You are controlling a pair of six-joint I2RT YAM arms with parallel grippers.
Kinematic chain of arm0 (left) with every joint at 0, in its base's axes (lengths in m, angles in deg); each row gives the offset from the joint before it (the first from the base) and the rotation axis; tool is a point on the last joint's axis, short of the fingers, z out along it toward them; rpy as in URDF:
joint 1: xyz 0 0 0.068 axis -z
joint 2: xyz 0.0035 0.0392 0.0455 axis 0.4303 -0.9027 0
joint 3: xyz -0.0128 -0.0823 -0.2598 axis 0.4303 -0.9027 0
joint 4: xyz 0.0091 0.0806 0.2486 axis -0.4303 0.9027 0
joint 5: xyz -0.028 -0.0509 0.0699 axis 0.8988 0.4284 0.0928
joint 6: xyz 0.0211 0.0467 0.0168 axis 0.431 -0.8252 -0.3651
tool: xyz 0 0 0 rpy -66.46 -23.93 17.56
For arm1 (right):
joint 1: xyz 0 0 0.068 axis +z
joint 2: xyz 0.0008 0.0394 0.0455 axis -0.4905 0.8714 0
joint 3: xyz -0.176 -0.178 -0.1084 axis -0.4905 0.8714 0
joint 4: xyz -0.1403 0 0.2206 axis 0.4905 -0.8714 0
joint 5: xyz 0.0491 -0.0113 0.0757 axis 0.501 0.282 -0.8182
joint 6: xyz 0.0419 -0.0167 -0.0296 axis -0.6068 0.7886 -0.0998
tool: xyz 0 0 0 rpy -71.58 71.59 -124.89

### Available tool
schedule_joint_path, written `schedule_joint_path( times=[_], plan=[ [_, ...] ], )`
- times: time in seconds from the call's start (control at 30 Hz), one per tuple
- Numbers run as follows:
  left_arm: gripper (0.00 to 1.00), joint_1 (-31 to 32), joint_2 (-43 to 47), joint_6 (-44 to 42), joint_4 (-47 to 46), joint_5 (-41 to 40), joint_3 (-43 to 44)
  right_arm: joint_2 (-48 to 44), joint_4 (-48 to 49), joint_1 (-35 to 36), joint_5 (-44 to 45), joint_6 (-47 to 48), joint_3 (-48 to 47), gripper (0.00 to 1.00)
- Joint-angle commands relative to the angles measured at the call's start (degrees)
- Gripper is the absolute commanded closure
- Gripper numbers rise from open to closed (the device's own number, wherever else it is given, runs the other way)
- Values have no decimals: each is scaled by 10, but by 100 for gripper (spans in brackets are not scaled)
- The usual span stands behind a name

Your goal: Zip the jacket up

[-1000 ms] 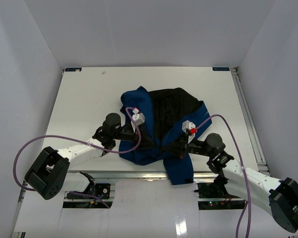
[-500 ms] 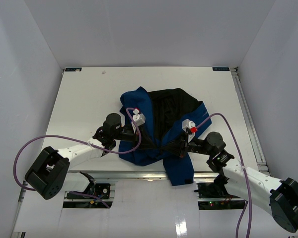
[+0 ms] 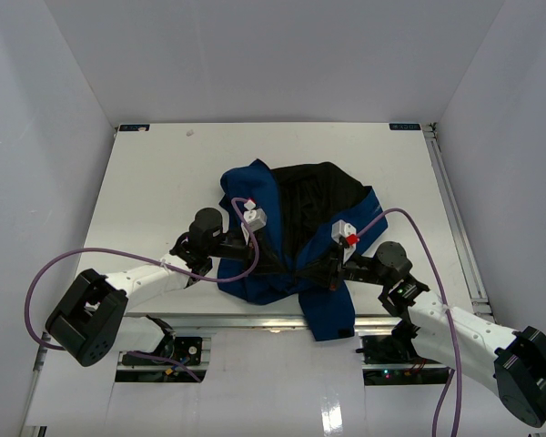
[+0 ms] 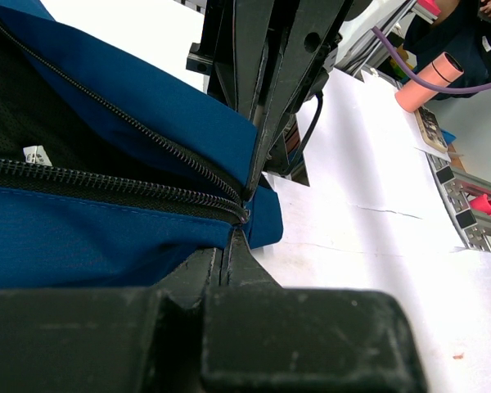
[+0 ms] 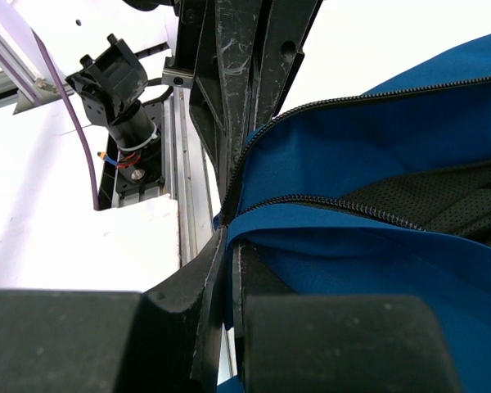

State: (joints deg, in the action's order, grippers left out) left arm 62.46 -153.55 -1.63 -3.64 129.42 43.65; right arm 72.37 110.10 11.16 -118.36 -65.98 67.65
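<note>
The royal-blue jacket (image 3: 255, 196) lies open near the table's front middle, its black lining (image 3: 318, 205) showing. My left gripper (image 3: 280, 261) is shut on the jacket's lower front edge, right where the two dark zipper rows (image 4: 123, 187) meet. My right gripper (image 3: 311, 273) is shut on the blue hem (image 5: 311, 237) just beside it, facing the left one. In each wrist view the other gripper's fingers (image 4: 262, 74) stand close behind the fabric. A small white label (image 4: 36, 155) shows on the lining.
The white table (image 3: 155, 182) extends left and behind the jacket. A metal rail (image 3: 455, 209) runs along the right edge, another along the front (image 3: 246, 319). Purple cables (image 3: 64, 264) loop off both arms. Part of the jacket (image 3: 328, 314) hangs over the front edge.
The right arm has hardly shifted; the jacket's lower edge has barely moved. The left arm holds still.
</note>
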Motion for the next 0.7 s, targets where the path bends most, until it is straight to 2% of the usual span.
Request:
schedule_joint_path(
  times=[0.0, 0.33, 0.67],
  plan=[
    [100, 6, 12, -3, -2, 19, 2, 1, 21, 2, -26, 9, -10, 92],
    [100, 6, 14, -4, 2, 14, 3, 2, 19, 2, -39, 4, -11, 92],
    [100, 6, 24, -1, -9, 22, -3, 1, 28, 2, -91, -1, -13, 92]
  ],
)
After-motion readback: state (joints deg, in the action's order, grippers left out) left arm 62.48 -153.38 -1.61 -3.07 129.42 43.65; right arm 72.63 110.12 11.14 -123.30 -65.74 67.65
